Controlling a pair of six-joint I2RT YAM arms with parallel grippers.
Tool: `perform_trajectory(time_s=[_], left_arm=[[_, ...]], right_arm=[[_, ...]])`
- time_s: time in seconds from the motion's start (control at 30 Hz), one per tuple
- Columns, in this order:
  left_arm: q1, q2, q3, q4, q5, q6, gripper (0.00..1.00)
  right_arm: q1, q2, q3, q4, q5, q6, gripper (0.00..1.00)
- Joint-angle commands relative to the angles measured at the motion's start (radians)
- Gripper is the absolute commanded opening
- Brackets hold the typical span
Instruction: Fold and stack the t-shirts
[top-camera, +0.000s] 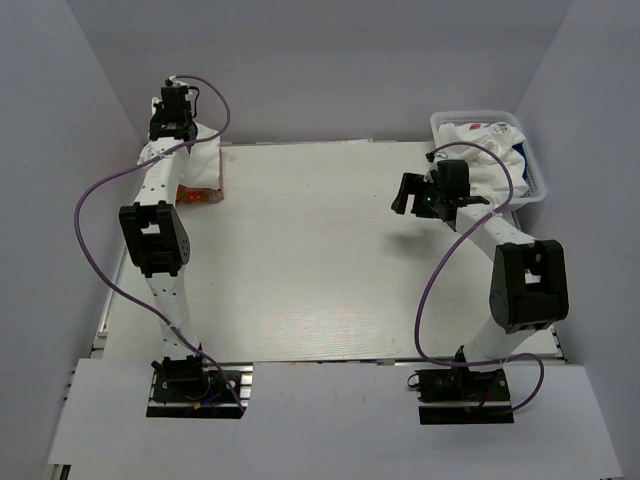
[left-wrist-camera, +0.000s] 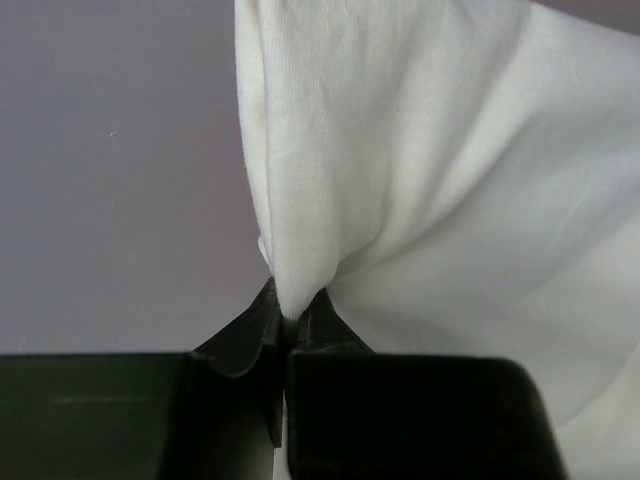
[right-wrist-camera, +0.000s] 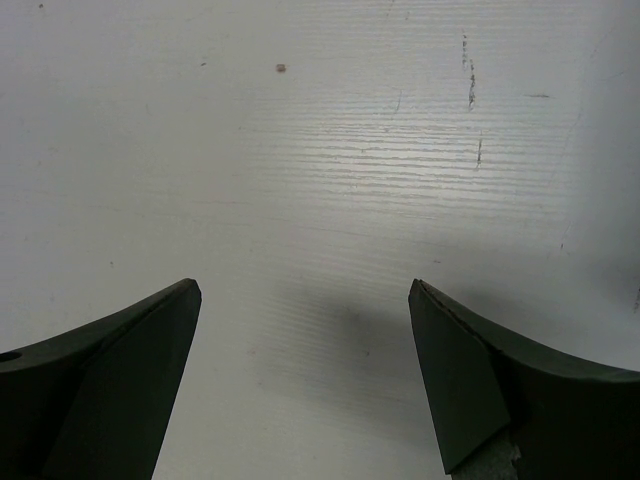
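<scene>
My left gripper (left-wrist-camera: 290, 312) is shut on a pinched fold of a plain white t-shirt (left-wrist-camera: 430, 180), which hangs from the jaws. In the top view that gripper (top-camera: 172, 108) is at the far left back corner, and the white t-shirt (top-camera: 203, 165) drapes down to the table below it. A pink-orange cloth edge (top-camera: 197, 197) shows under the white cloth. My right gripper (top-camera: 408, 192) hovers open over bare table, left of the basket. Its fingers (right-wrist-camera: 120, 370) stand wide apart with nothing between them. A white t-shirt with small coloured marks (top-camera: 478, 135) lies crumpled in the basket.
The white lattice basket (top-camera: 541, 188) stands at the back right corner, close behind my right wrist. Grey walls close in the table (top-camera: 320, 260) on the left, back and right. Purple cables loop beside both arms.
</scene>
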Motion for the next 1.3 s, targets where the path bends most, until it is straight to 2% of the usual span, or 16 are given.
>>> perform_trajectory(time_s=[0.0,0.27,0.3,0.33,0.37,0.4,0.57,0.63,0.8,0.9,0.97,1.03,1.1,1.23,1.27], left_arm=[[0.023,-0.007,0.009,0.03,0.024,-0.043,0.0],[0.072,0.073,0.02,0.04,-0.01,-0.052,0.0],[0.072,0.085,0.02,0.04,-0.01,-0.052,0.12],[0.072,0.095,0.02,0.04,-0.029,-0.052,0.35],[0.072,0.096,0.02,0.066,-0.055,-0.052,0.6],[0.072,0.096,0.02,0.076,-0.056,-0.052,0.99],[0.072,0.096,0.02,0.114,-0.086,-0.052,1.0],[0.072,0.062,0.02,0.084,-0.068,-0.098,1.0],[0.049,-0.021,-0.002,0.007,0.061,-0.182,1.0],[0.025,-0.068,-0.002,-0.077,0.183,-0.26,1.0],[0.007,-0.093,-0.025,-0.13,0.314,-0.348,1.0],[-0.024,-0.137,-0.081,-0.141,0.413,-0.427,1.0],[-0.061,-0.174,-0.179,-0.121,0.435,-0.472,1.0],[-0.24,-0.277,-0.35,-0.096,0.304,-0.553,1.0],[-0.313,-0.344,-0.456,-0.067,0.285,-0.611,1.0]], right_arm=[[-0.002,0.016,0.042,0.01,-0.018,-0.01,0.9],[-0.002,0.03,0.057,-0.009,-0.017,-0.005,0.9],[-0.002,0.031,0.057,-0.009,-0.014,-0.004,0.9],[-0.002,0.031,0.06,-0.01,-0.017,-0.001,0.9],[-0.002,0.034,0.059,-0.013,-0.015,0.001,0.9],[0.0,0.033,0.063,-0.018,-0.015,0.001,0.9],[-0.002,0.004,0.045,-0.022,0.018,0.007,0.9],[-0.002,-0.024,0.036,-0.023,0.031,0.004,0.9],[0.003,-0.093,-0.02,-0.004,0.038,0.027,0.9],[0.0,-0.153,-0.073,0.022,0.032,0.059,0.9],[-0.002,-0.22,-0.119,0.042,0.028,0.099,0.9],[-0.002,-0.269,-0.182,0.066,0.035,0.113,0.9],[-0.005,-0.292,-0.217,0.097,0.054,0.127,0.9],[-0.005,-0.363,-0.285,0.108,0.086,0.164,0.9],[-0.005,-0.378,-0.302,0.109,0.089,0.171,0.9]])
